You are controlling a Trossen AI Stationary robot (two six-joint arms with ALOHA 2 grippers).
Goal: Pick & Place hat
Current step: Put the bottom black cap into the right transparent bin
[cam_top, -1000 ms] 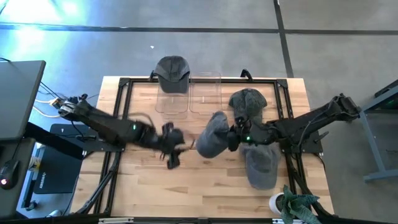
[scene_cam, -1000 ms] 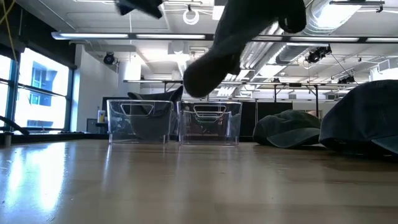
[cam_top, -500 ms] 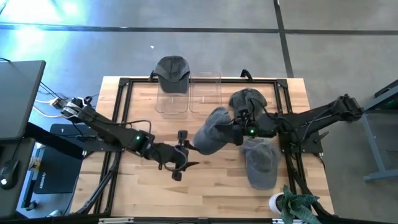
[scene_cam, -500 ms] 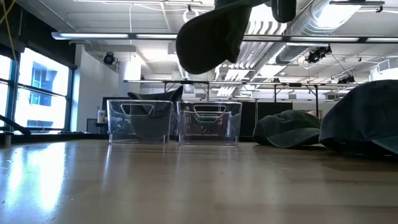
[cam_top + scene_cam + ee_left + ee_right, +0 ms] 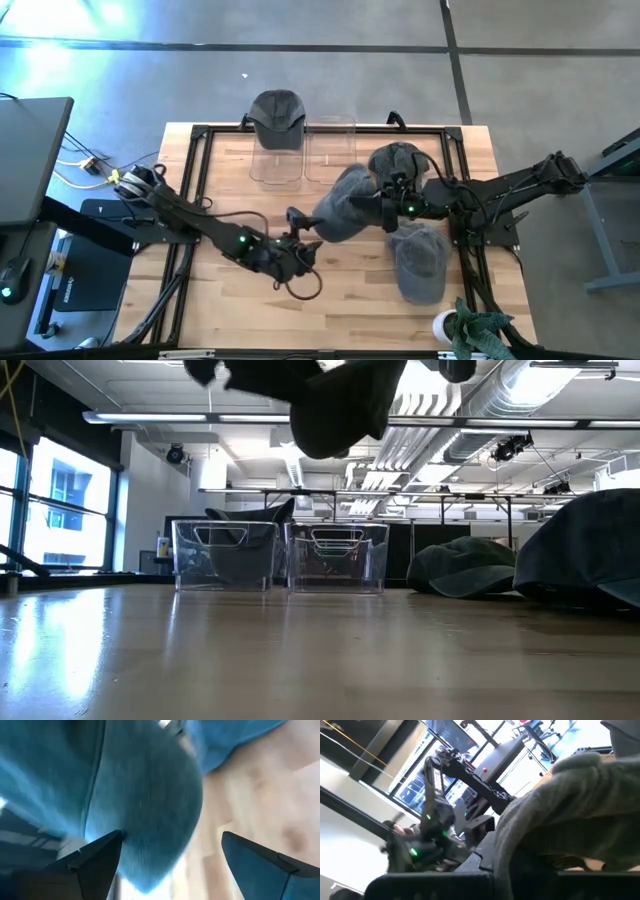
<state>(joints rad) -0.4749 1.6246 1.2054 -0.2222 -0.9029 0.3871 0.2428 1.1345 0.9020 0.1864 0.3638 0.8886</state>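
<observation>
Just left of the lifted grey hat [image 5: 345,202], the left tool [image 5: 300,252] hovers with fingers spread wide, nothing between them. The right tool [image 5: 385,210], on the hat's right, pinches it above the worktop [image 5: 340,300]. This looks like a handover; the left should close on the hat next.

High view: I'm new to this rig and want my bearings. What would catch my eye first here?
Mid-table, the right hand holds a grey hat in the air, and the left hand reaches toward it, open, from the near-left. At the far edge stand two clear bins: the left bin already has a hat in it, the right bin looks empty. Two more hats lie on the table's right side.
</observation>
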